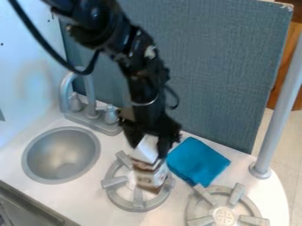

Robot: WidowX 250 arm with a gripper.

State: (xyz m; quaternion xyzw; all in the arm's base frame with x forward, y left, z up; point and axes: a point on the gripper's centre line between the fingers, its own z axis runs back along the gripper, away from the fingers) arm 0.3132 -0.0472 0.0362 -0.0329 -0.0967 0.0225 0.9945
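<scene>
Stovetop burner [224,216] sits right-front of the claw [152,142], which grasps a gable-top carton [147,172], likely top-first for easy fit, over another burner [138,199].

left wall [26,75]: it is white, with a soft shine of light
back panel [218,57]: blue-grey, standing upright behind the white counter [85,192]
floor [289,148]: pale, at the right side
wood [293,39]: orange-brown, upper right, above the floor

camera slants down onto the counter [85,196]
</scene>
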